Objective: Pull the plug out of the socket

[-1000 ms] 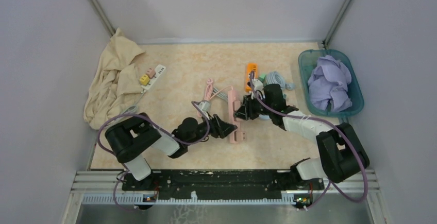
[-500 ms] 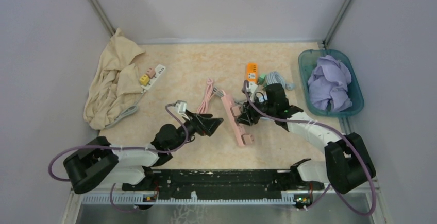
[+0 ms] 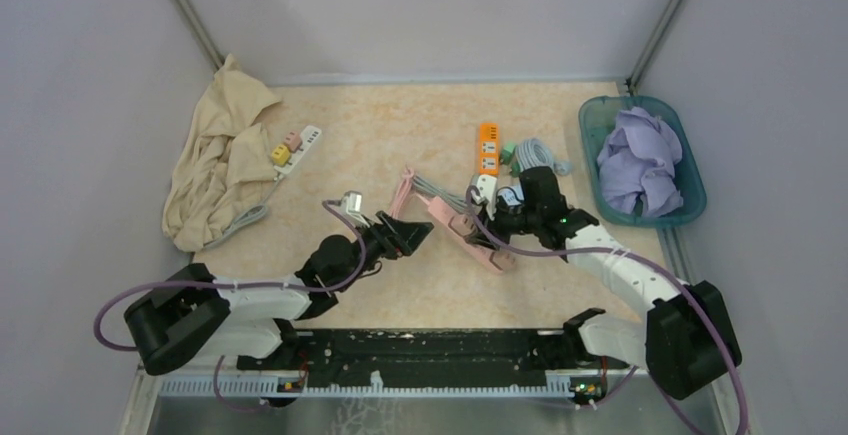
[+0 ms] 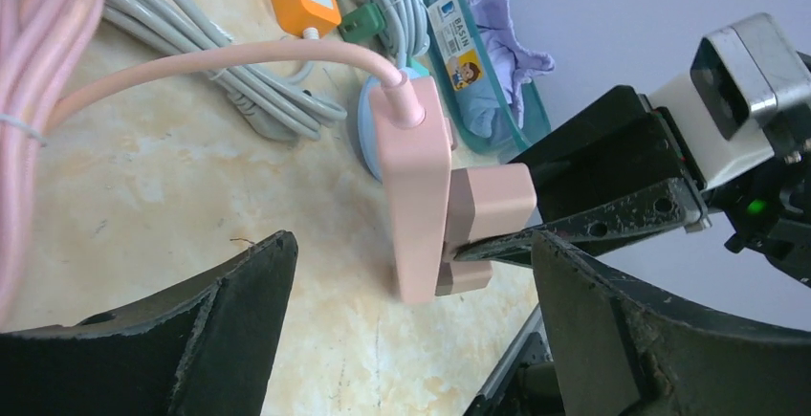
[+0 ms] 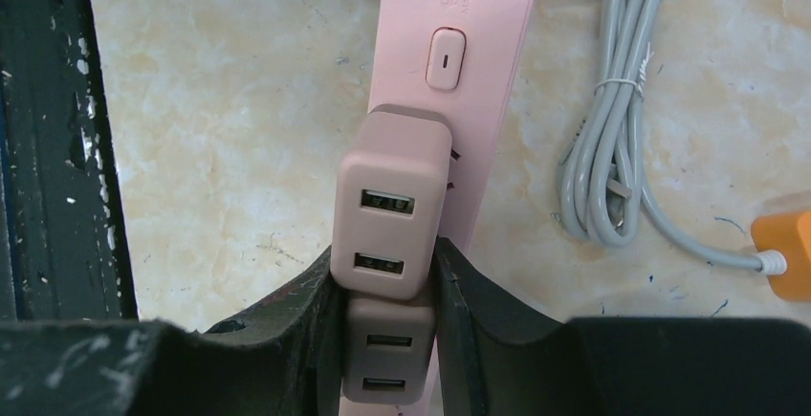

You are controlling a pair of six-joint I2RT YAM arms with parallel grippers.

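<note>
A pink power strip [image 3: 447, 216] is held slanted above the table. Two pink USB plugs sit side by side near its free end. My right gripper [image 3: 486, 232] is shut on the upper plug [image 5: 392, 208], with a finger pressed against each side. The second plug [image 5: 385, 357] sits just below, between the fingers. My left gripper [image 3: 406, 237] is open and empty, just left of the strip. In the left wrist view the strip [image 4: 416, 186] and the gripped plug [image 4: 493, 201] stand ahead between my open jaws, with a right gripper finger [image 4: 612, 215] on the plug.
An orange power strip [image 3: 487, 145] and a coiled grey cable [image 3: 540, 155] lie behind the right gripper. A teal basket [image 3: 690, 200] with purple cloth is at the right. A beige cloth [image 3: 225, 155] and a white power strip [image 3: 297, 147] are at the back left.
My left gripper let go of the pink strip and drew back to the left. The right gripper stayed on the plug, and the strip swung and shifted right.
</note>
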